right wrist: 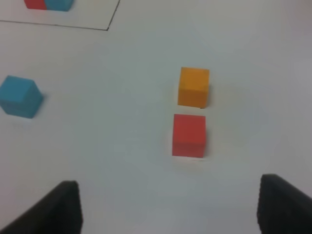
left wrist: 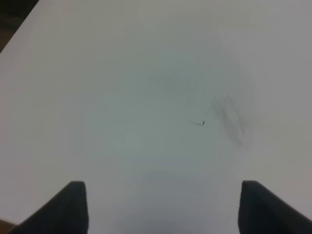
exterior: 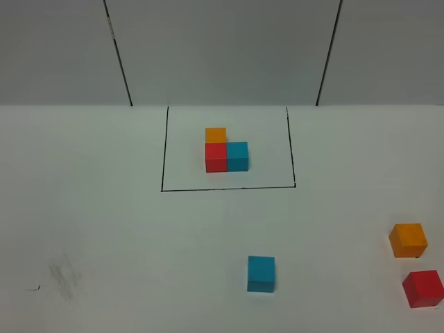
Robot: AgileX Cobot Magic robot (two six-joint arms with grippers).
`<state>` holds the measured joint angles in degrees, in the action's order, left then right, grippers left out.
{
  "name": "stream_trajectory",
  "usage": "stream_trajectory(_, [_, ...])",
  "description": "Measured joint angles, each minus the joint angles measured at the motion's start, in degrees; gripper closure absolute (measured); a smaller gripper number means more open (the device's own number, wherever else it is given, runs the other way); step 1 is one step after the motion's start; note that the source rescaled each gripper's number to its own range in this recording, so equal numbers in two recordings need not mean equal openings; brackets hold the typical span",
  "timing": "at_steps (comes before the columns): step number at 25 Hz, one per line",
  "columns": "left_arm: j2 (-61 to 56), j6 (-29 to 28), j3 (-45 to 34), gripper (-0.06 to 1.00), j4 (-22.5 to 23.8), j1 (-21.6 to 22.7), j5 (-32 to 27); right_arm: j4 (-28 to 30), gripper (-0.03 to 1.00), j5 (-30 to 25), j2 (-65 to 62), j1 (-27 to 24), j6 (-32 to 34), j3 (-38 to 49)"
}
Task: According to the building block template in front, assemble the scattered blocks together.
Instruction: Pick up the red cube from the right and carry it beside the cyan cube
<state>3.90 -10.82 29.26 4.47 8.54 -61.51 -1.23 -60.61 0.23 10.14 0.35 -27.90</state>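
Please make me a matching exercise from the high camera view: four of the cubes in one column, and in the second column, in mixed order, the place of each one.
Column 1:
1. loose blue cube
2. loose orange cube
3. loose red cube
4. framed orange cube

Column 2:
a. inside the black outline
b. at the right edge, nearest the camera
c. alone, in front of the outline
d. at the right edge, just behind a red one

Pairs: 1-c; 2-d; 3-b; 4-a

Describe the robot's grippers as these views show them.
Only fingertips show. The left gripper and right gripper each have two matte black, blunt, slab-like fingers. No cables, markings or arm links are visible; the exterior high view shows neither arm.
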Motion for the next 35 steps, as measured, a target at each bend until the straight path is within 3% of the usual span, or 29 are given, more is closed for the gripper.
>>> stream_trajectory(12, [0.00, 0.00, 0.00, 0.46, 0.00, 0.00, 0.00, 0.36, 0.43, 2.39, 2.52, 0.00, 1.11, -1.03])
stream_trajectory(20, [0.00, 0.00, 0.00, 0.46, 0.00, 0.00, 0.00, 1.62, 0.43, 8.75, 27.46, 0.00, 1.78, -8.11])
stream_trajectory(26, [0.00, 0.00, 0.00, 0.46, 0.00, 0.00, 0.00, 1.23, 0.45, 18.09, 44.46, 0.00, 1.79, -10.57])
stream_trajectory(35, [0.00, 0.00, 0.00, 0.46, 0.00, 0.00, 0.00, 1.62, 0.50, 18.85, 61.82, 0.00, 1.90, -10.63])
